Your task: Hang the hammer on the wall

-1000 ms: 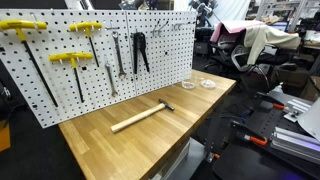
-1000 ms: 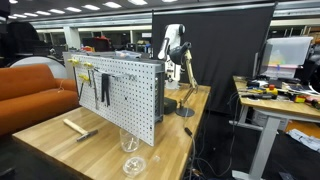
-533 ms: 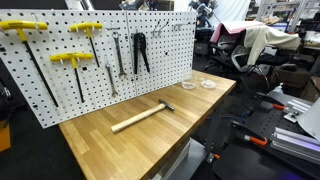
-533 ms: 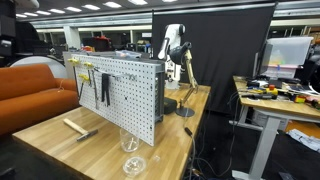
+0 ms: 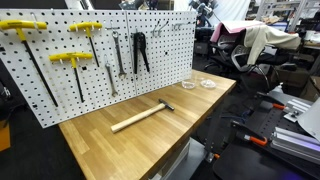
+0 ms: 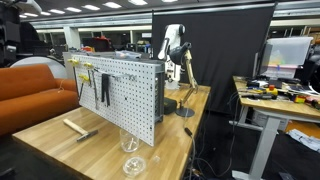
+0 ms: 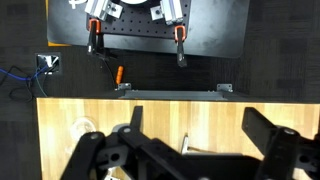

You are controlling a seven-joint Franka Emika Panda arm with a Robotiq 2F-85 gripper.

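Note:
The hammer [image 5: 140, 117], with a pale wooden handle and a small dark head, lies flat on the wooden table [image 5: 110, 150] in front of the white pegboard wall [image 5: 60, 85]. In an exterior view the hammer [image 6: 78, 128] rests near the table's middle. The robot arm [image 6: 176, 48] stands high behind the pegboard wall [image 6: 125, 90]. In the wrist view my gripper [image 7: 198, 112] is open and empty, looking down from far above; part of the hammer [image 7: 185, 145] shows between its dark fingers [image 7: 135, 125].
Yellow T-handled tools [image 5: 75, 60], wrenches [image 5: 115, 55] and black pliers [image 5: 140, 50] hang on the pegboard. Glass dishes [image 5: 198, 84] sit at the table's far end, a clear glass [image 6: 128, 141] near its edge. An orange sofa [image 6: 30, 90] stands beside the table.

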